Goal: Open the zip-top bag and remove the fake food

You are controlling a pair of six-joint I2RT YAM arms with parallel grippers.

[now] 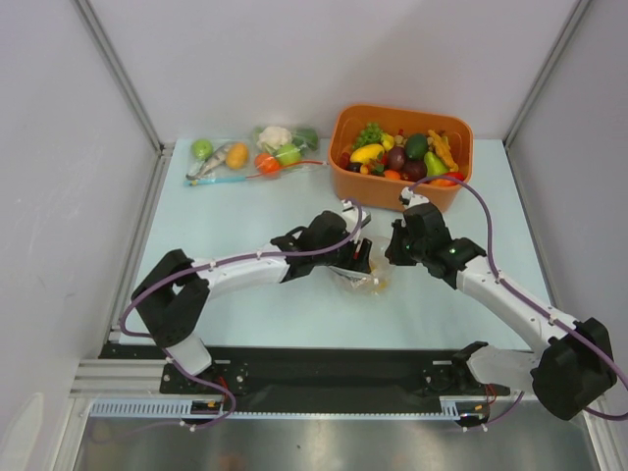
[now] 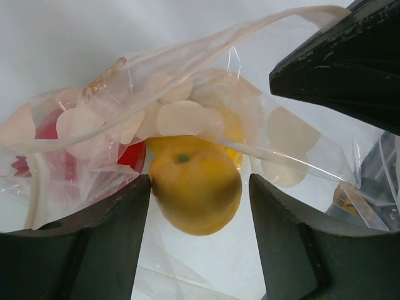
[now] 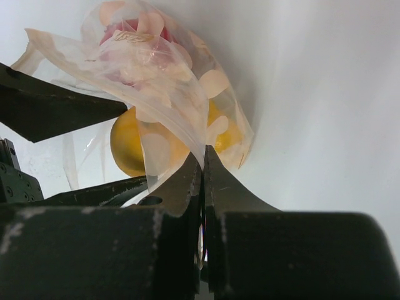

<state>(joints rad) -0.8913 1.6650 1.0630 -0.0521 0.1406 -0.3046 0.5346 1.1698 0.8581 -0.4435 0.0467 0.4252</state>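
While your right pincer (image 3: pixel 203 153) is pinching the film of the zip-top bag (image 3: pixel 162 81) at mid-worktop (image 1: pixel 245 216), your left pincer (image 2: pixel 200 184) is standing wide astride the yellow fruit (image 2: pixel 195 203), lying squarely between its fingers.

Pale blue-white table (image 1: pixel 245 304). Far right corner: orange bin (image 1: pixel 404 112) standing flat, full of fake produce (image 1: pixel 402 152). Far edge, left of centre: clear bags (image 1: pixel 250 155) w/ blue & red zip strips, lying flat. Mid-table: crumpled zip-top bag (image 1: pixel 361 280) - can't tell if it touches the surface.
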